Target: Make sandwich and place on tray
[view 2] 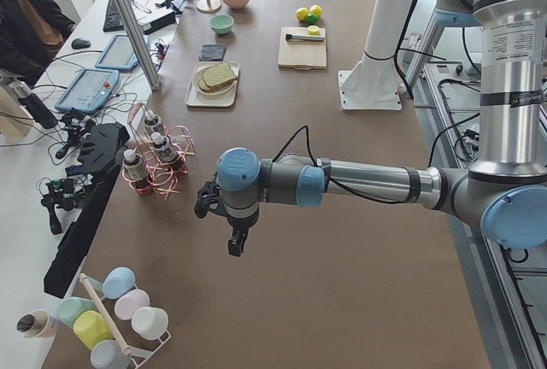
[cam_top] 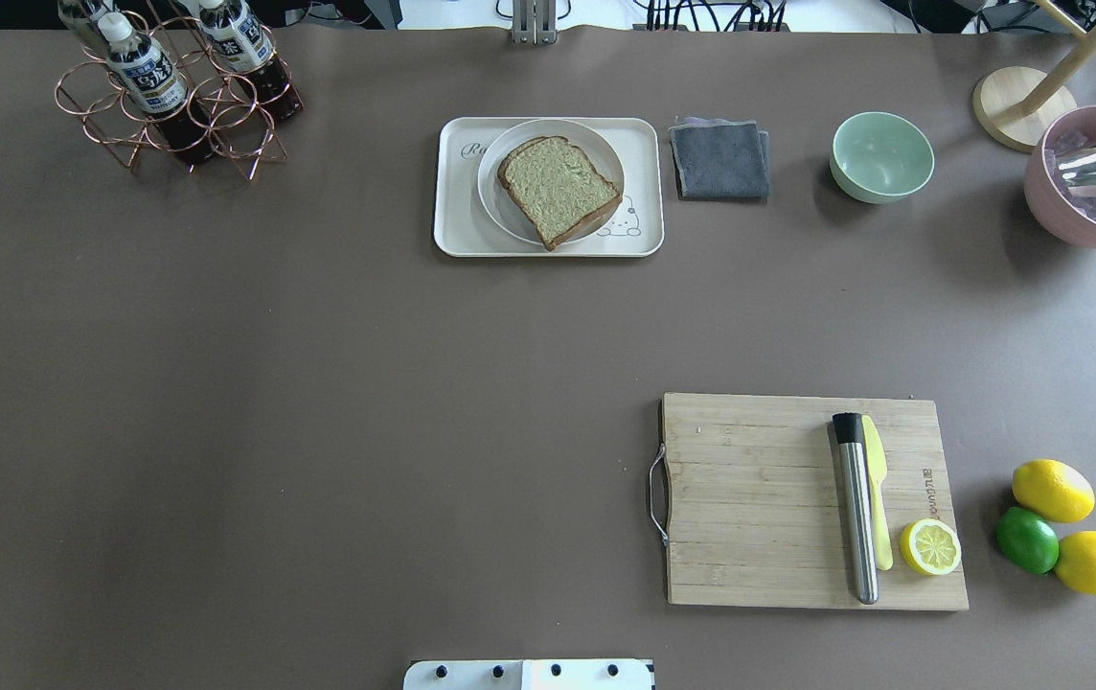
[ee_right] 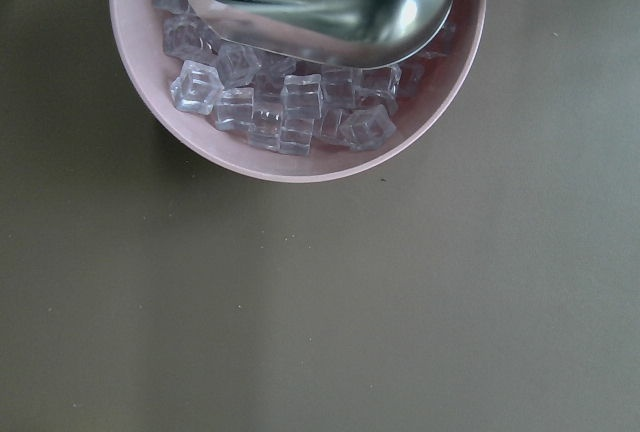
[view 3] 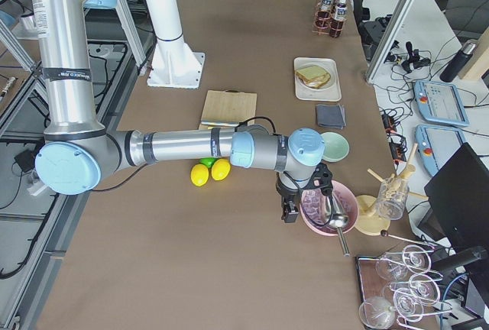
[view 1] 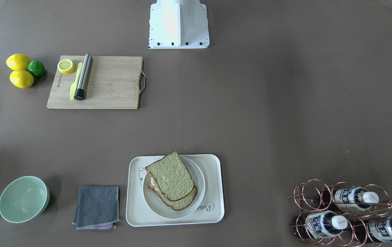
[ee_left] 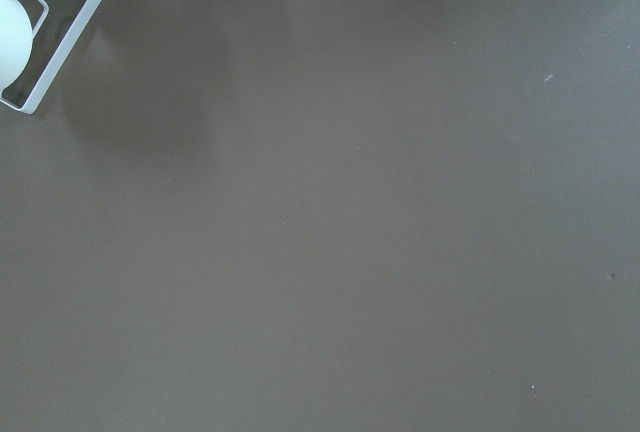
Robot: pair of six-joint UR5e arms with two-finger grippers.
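We judge the sandwich [view 1: 171, 180], sitting on its plate [view 1: 168, 213] inside the tray [view 1: 213, 211], as done, so we leave it untouched & park the left end effector [view 2: 232, 245] and right end effector [view 3: 289, 214], both well away from the tray, spread or pressed together we can't tell.

The left arm [view 2: 367, 183] and right arm [view 3: 183, 147] are built from silver-grey metal tubes. Grey joint housings with round light blue caps [view 2: 238, 170] connect the tubes. A thin black cable [view 2: 299, 128] loops along the forearm. The upper tube carries a black band [view 2: 514, 96] with lettering too small to read. The left gripper [view 2: 233, 245] and right gripper [view 3: 289, 214] are black. A white column [view 2: 395, 19] stands on a flat white base plate [view 1: 179, 34] fixed with black screws [view 1: 172, 43].
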